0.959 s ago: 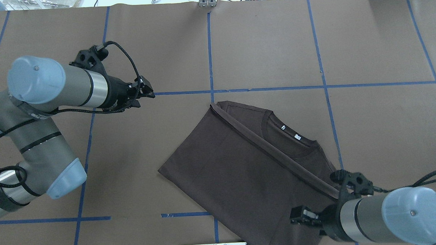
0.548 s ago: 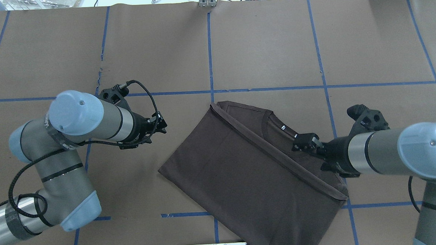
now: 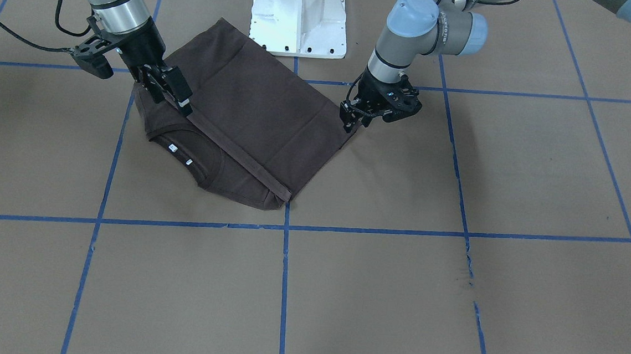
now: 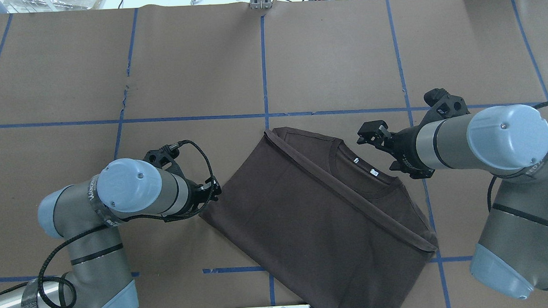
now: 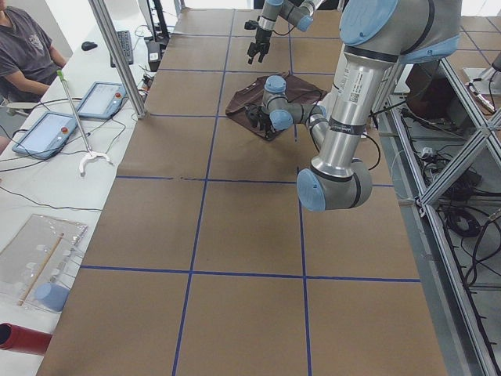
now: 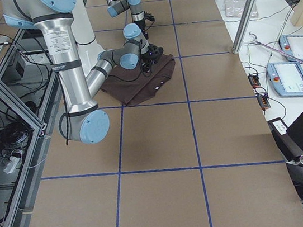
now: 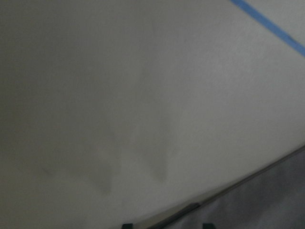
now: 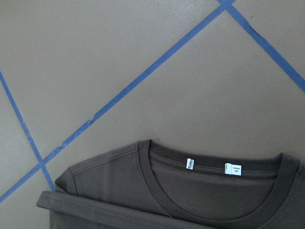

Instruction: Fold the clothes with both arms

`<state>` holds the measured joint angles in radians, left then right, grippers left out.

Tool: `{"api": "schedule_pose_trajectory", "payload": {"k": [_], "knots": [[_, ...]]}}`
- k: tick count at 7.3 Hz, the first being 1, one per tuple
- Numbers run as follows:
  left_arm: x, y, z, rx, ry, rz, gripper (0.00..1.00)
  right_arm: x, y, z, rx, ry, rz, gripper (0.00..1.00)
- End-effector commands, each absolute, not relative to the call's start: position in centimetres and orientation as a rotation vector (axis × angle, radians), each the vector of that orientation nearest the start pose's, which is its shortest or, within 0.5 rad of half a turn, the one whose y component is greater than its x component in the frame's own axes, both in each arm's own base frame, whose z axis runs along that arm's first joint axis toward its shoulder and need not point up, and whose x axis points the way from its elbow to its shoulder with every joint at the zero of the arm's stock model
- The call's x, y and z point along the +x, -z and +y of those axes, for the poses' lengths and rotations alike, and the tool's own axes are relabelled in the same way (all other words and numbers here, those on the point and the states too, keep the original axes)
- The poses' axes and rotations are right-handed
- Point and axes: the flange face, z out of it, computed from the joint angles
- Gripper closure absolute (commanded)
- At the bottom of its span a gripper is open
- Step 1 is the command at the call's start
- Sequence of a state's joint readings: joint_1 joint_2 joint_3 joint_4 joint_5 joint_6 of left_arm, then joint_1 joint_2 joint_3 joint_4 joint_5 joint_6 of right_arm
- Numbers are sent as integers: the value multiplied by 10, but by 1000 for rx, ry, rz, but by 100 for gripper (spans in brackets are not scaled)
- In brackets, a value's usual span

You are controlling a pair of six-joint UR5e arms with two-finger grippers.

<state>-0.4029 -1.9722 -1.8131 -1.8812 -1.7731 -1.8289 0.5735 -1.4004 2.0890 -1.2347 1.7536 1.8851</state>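
Note:
The dark grey-brown T-shirt (image 4: 304, 217) lies flat and partly folded on the brown table, one side folded over along a diagonal band. Its collar and white neck tags (image 4: 374, 172) face the far right. My left gripper (image 4: 215, 191) is low at the shirt's left corner, jaws open; the left wrist view shows the shirt's edge (image 7: 276, 200) just ahead of the fingertips. My right gripper (image 4: 370, 133) hovers open beyond the collar; the right wrist view shows the collar and tags (image 8: 233, 169) below. In the front view the left gripper (image 3: 350, 121) and right gripper (image 3: 171, 90) flank the shirt (image 3: 253, 111).
The white base pedestal (image 3: 299, 15) stands by the shirt's near hem. Blue tape lines (image 4: 264, 71) grid the brown paper table. An operator (image 5: 31, 47) and tablets (image 5: 47, 129) are at a side table past the far edge.
My left arm swung toward the robot and down to the shirt's left corner. My right arm moved from the shirt's near right hem, across the collar, to beyond the collar.

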Motion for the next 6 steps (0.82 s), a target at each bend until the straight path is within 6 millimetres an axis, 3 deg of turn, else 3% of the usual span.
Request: {"api": "schedule_pose_trajectory", "payload": {"k": [1,3,4,5,6], "knots": [[531,-302,-340,-124,505,953,42,-367,-298,-375,-39,-709,-1061,0],[537,-306,-331,-133,489,944,43,-368,-297,-375,-41,-709,-1063,0],[536,-306,-331,-134,489,944,52,-368,-297,-375,-41,-708,-1063,0],[536,-305,-331,-133,486,946,91,-368,-297,-375,-41,-709,-1063,0],[536,-305,-330,-130,479,946,100,-368,-297,-376,-40,-710,-1063,0]]}}
